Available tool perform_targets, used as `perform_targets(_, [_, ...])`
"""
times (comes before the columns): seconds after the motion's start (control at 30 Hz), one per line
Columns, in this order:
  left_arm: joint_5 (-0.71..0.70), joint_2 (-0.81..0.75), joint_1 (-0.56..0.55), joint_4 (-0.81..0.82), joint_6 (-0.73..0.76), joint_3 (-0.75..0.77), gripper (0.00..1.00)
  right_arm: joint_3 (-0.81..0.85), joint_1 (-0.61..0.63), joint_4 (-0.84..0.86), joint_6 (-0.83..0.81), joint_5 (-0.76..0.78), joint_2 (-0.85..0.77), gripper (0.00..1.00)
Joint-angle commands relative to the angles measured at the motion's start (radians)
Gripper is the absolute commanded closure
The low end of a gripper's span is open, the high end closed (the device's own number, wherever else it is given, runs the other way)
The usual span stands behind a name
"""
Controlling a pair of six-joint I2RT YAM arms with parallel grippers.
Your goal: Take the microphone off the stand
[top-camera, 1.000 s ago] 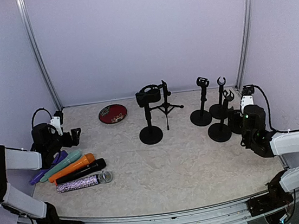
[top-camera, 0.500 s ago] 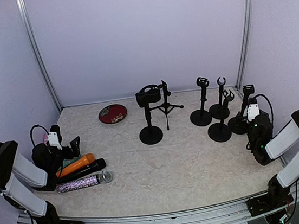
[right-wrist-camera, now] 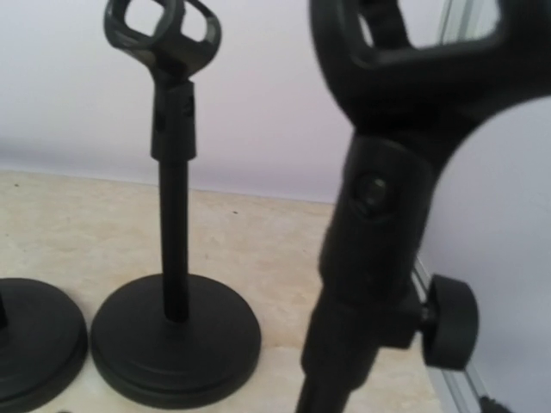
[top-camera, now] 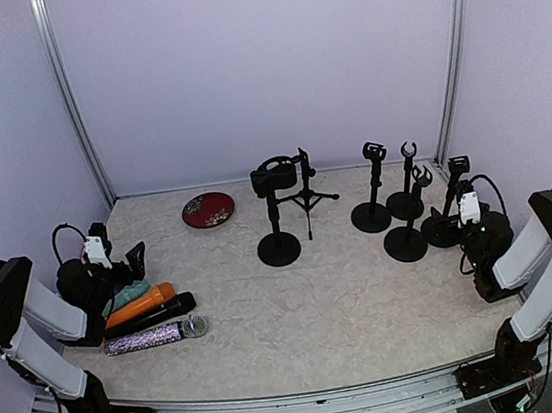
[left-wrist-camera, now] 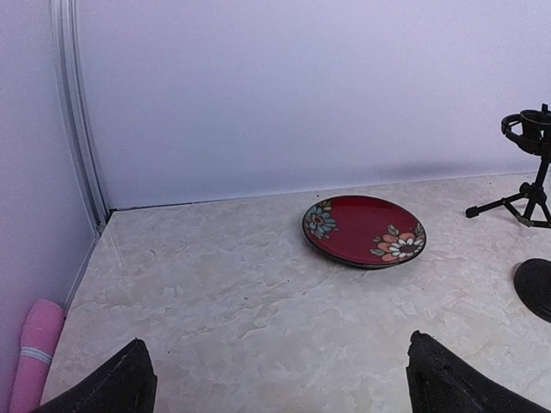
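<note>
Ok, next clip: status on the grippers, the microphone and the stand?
Left gripper open, empty, by the loose microphones. Right gripper open, empty, beside the stands. Stand clips look empty. Nothing blocking.

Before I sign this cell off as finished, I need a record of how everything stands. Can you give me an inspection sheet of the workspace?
Surface: marbled beige table, no spills seen.
Job's things: six black stands, no microphone seen in any clip; row of microphones lying flat at the left; pink microphone by the left wall.
Clutter: red floral plate near the back.
Grippers: left gripper, fingers wide apart and empty; right gripper beside the stands, nothing seen held.
Cables: black cable loop at each wrist.
Surroundings: pale walls, metal corner posts.
</note>
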Motion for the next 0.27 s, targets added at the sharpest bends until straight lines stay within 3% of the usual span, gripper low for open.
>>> perform_targets(0.0, [0.013, 0.008, 0.007, 0.030, -0.007, 0.011, 0.01, 0.024, -0.011, -0.008, 0.016, -0.039, 0.008, 0.00])
perform_targets(0.23, [0.008, 0.008, 0.003, 0.029, -0.005, 0.012, 0.01, 0.024, -0.011, -0.009, 0.017, -0.040, 0.007, 0.00])
